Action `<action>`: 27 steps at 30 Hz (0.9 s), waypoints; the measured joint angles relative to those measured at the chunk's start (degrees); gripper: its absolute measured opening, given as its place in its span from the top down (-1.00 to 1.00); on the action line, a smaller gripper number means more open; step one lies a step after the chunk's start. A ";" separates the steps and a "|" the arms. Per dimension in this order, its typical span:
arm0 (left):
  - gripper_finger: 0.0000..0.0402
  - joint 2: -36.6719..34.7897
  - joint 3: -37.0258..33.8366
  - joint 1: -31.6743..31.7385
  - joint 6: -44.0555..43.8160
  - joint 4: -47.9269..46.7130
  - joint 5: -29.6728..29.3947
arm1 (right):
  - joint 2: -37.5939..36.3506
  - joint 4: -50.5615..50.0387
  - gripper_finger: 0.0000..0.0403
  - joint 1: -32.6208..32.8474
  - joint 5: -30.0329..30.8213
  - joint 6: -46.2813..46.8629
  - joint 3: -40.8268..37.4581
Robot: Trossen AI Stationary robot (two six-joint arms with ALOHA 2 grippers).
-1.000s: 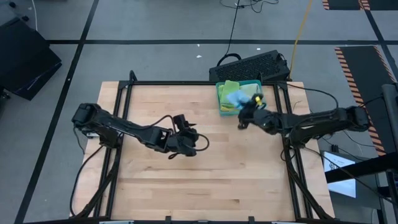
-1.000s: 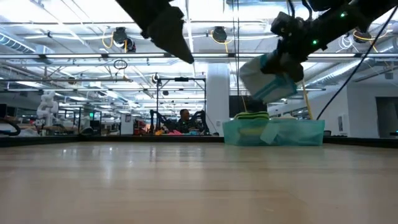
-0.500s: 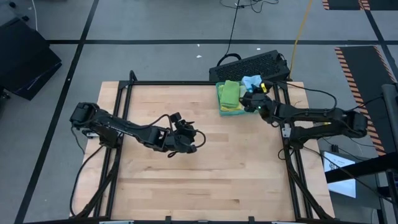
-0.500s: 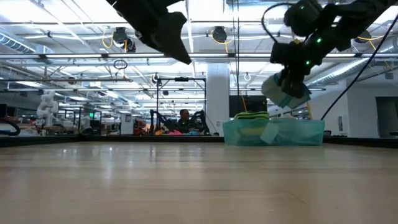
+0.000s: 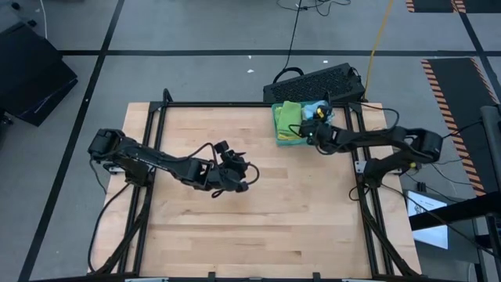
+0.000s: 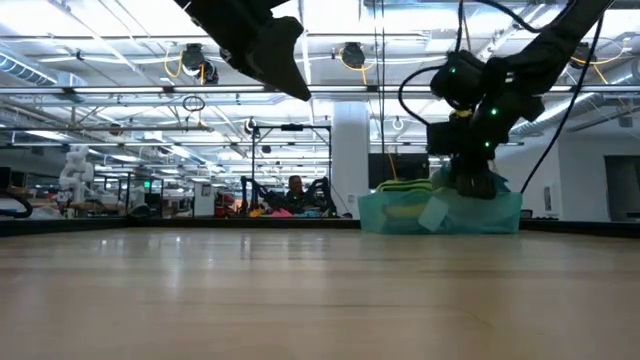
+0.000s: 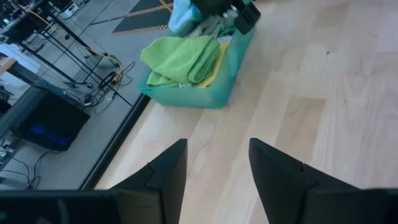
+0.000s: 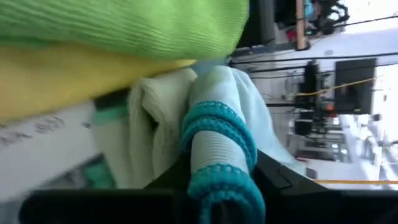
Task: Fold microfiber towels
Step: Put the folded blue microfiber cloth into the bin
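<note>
A teal tray stands at the table's far right and also shows in the low view. In it lies a stack with a bright green towel over a yellow one, and a pale towel beside them. My right gripper is down in the tray, shut on a folded light blue towel. My left gripper hangs open and empty above the table's middle, its fingers spread. My right gripper pinches the folded light blue towel between its two fingers, at a fold of several layers with a teal stitched edge. It reaches down into the tray. The towel lies against the pale towel, beside the green and yellow stack.
A black box-like case lies just beyond the table's far edge behind the tray. A black frame rail runs along the table's edges. Bare wood spreads over the middle and the near half.
My right gripper has carried the light blue towel toward the table's far edge over the tray, then down into it. The towel, held high above the tray a second ago, now sits low in the tray beside the stack.
</note>
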 joint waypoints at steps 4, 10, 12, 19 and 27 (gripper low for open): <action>0.13 0.00 0.00 0.04 -0.15 0.01 0.00 | 0.68 0.23 0.48 0.44 -2.05 4.35 0.00; 0.13 0.00 0.00 0.25 -0.40 0.00 0.17 | -3.12 -1.10 0.19 0.52 -5.79 8.83 0.00; 0.13 0.00 0.00 0.44 -0.95 -0.09 0.25 | -5.08 -2.03 0.12 0.52 -9.41 11.54 0.00; 0.13 0.00 0.00 0.90 -2.16 -0.15 0.69 | -12.22 -8.32 -0.06 -0.54 -22.68 25.73 0.01; 0.13 0.00 0.00 0.83 -2.21 -0.11 0.79 | -20.73 -9.84 -0.07 -1.92 -37.79 35.35 0.00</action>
